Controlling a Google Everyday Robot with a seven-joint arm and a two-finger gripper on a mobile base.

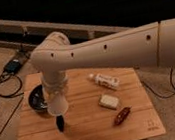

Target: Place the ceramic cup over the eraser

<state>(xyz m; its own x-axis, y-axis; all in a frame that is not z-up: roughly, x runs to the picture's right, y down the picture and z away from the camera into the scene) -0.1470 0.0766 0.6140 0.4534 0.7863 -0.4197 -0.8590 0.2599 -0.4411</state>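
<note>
The white ceramic cup [56, 108] hangs from my gripper [56, 96], which is shut on its upper part; my wrist covers the fingers. It is just above the eraser [60, 123], a small black upright block near the table's front left, with a small gap between the two. My pale arm reaches in from the right across the back of the table.
A dark metal bowl [36, 101] sits just left of the cup, partly hidden by my wrist. A white tube bottle [104, 80], a white block [109, 101] and a reddish-brown oblong [122, 115] lie to the right on the wooden table [87, 135]. Cables [0, 87] lie on the floor at left.
</note>
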